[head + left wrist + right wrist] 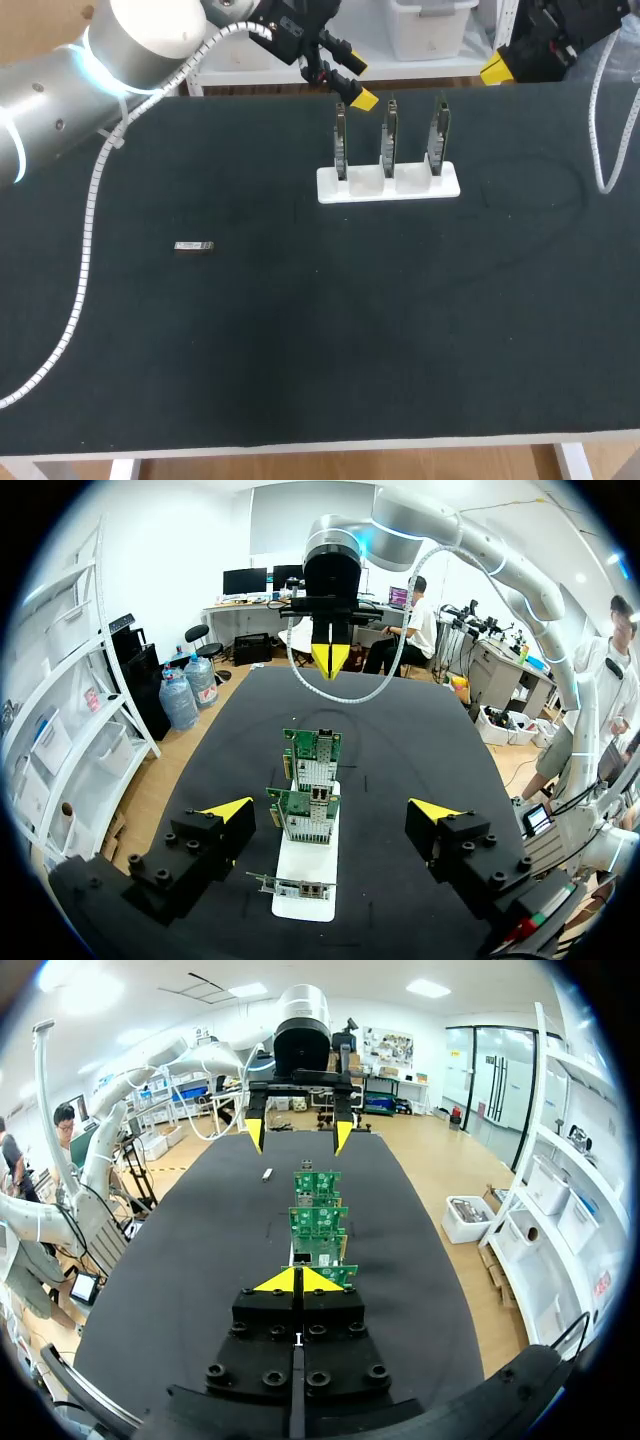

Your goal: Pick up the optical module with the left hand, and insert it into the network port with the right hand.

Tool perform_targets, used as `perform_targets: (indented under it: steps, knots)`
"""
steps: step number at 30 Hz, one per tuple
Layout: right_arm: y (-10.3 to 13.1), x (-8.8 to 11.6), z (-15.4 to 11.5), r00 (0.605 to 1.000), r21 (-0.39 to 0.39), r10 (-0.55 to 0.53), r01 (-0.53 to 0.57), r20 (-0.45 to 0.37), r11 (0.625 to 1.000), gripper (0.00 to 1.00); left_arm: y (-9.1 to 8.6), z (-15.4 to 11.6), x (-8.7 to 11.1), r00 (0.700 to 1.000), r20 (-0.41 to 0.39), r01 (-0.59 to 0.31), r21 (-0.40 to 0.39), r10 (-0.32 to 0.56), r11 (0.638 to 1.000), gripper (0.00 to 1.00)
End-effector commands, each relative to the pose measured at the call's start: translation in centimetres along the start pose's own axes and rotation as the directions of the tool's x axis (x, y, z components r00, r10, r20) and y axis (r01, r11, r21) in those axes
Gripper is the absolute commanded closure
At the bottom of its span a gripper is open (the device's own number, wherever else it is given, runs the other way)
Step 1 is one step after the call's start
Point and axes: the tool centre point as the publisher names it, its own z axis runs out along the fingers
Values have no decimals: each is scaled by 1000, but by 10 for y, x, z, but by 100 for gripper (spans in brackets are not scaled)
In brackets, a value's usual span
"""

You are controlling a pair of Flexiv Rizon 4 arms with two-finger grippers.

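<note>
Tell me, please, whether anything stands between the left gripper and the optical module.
Nothing visible does. The optical module lies alone on the table, apart from the white card stand. The open left gripper hangs near that stand, with only bare table towards the module.

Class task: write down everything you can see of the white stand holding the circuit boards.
The white stand is a flat, rectangular, plastic-looking base lying on the dark table, towards its far side. Three green circuit boards stand upright in it on edge, parallel, in a row, carrying metal port cages. Only the table and the boards touch it.
</note>
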Motion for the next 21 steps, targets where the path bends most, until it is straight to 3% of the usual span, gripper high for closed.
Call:
perform_targets:
  steps: [1, 2, 3, 21]
  knots:
    - [-8, -2, -1, 1000, -817, -12, 3, -4, 577, 100, 2, 1, -1, 1000, -5, 1, 2, -1, 1000, 0]
    - [-7, -4, -1, 1000, -813, 10, 10, 20, 582, 69, 2, 1, -1, 1000, -5, 1, 2, -1, 1000, 0]
    - [-7, -4, -1, 1000, -813, 10, 10, 20, 582, 0, 2, 1, -1, 1000, -5, 1, 2, -1, 1000, 0]
    - [-7, -4, -1, 1000, -813, 10, 10, 20, 582, 0, 2, 1, -1, 1000, -5, 1, 2, -1, 1000, 0]
